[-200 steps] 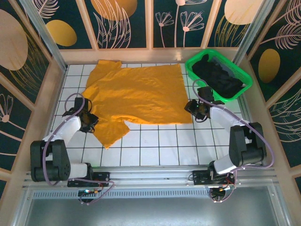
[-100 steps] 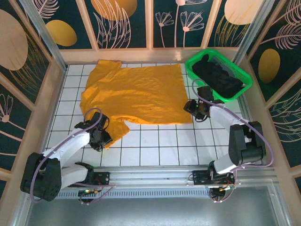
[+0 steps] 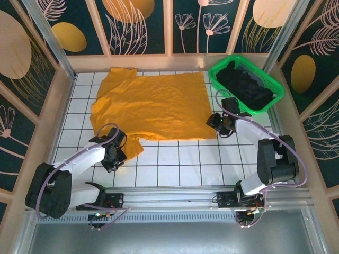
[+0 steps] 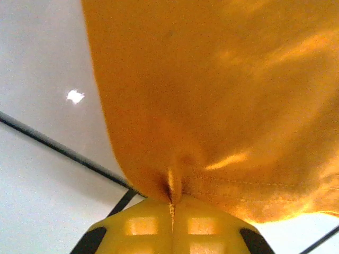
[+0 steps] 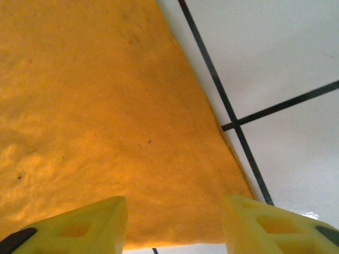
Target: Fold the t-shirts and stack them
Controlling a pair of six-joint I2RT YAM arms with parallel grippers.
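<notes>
Two arms work one orange-yellow t-shirt (image 3: 151,106), which lies spread flat on the white gridded table (image 3: 180,164), left of centre and towards the far edge.

Left gripper (image 3: 116,154): at the shirt's near-left sleeve. In the left wrist view the gripper (image 4: 172,203) has its yellow fingers pressed together, with a fold of the stitched hem pinched between them.

Right gripper (image 3: 219,123): at the shirt's near-right corner. In the right wrist view the gripper (image 5: 175,222) has its fingers partly spread, one on each side of that corner; contact with the cloth cannot be confirmed.

Black t-shirts (image 3: 244,87) lie heaped in the green basket (image 3: 226,60) at the far right corner.
</notes>
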